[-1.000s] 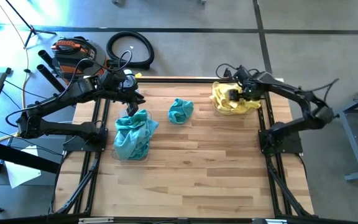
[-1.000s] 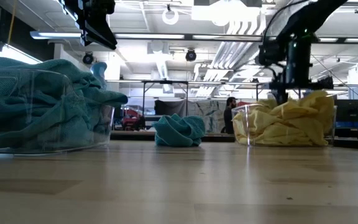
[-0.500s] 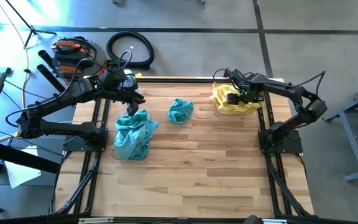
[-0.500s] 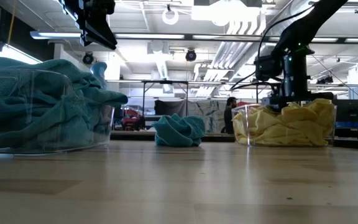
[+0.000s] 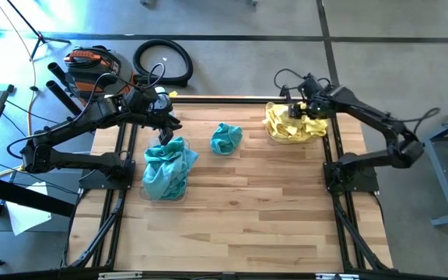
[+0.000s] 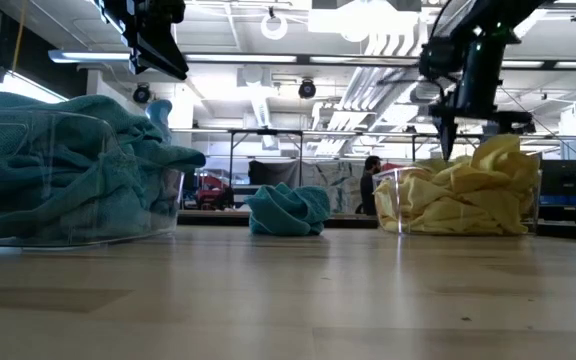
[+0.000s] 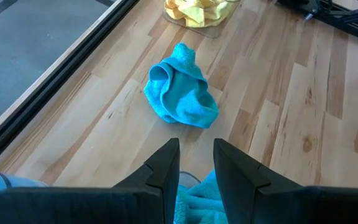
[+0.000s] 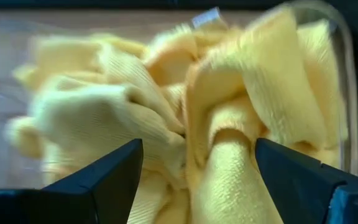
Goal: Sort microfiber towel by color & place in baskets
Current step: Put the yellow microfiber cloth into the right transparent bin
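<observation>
Our right gripper [image 5: 295,111] hangs wide open over the yellow towels [image 5: 290,126] in their basket [image 6: 396,205]; our left gripper [image 7: 194,163], narrow and empty, hovers above the teal heap [image 5: 166,167]. One teal towel [image 5: 225,138] lies between on the table [image 5: 255,210], soft, light, limp; we would pinch a raised fold.

We were in a large lab or workshop hall. Behind the wooden table [image 6: 288,300], toward twelve o'clock, we saw an open ceiling with pipes [image 6: 383,70] and strip lights [image 6: 218,57], more workbenches [image 6: 266,135] and a person [image 6: 370,180] far off. From above we saw a grey concrete floor [image 5: 232,19], a coiled black hose [image 5: 162,61] and an orange vacuum [image 5: 92,66] at eleven o'clock.
</observation>
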